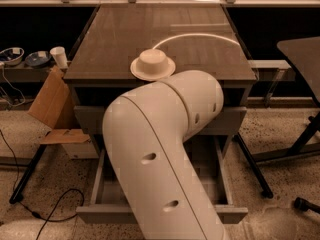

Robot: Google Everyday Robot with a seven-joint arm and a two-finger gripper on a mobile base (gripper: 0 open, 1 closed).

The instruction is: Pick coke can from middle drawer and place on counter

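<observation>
The middle drawer (103, 214) of the grey cabinet is pulled out, and parts of its grey floor show on both sides of my arm. My big white arm (155, 159) bends down over the drawer and hides most of its inside. My gripper is hidden behind this arm, somewhere at the drawer. The coke can is hidden. The dark glossy counter (125, 34) with a pale curved streak lies above.
A white bowl (152, 64) sits upside down at the counter's front edge. The shut upper drawer front (85, 118) is above the open one. A cardboard box (50, 104), a white cup (59, 57) and a floor cable (55, 206) are on the left. A dark table (305, 54) stands on the right.
</observation>
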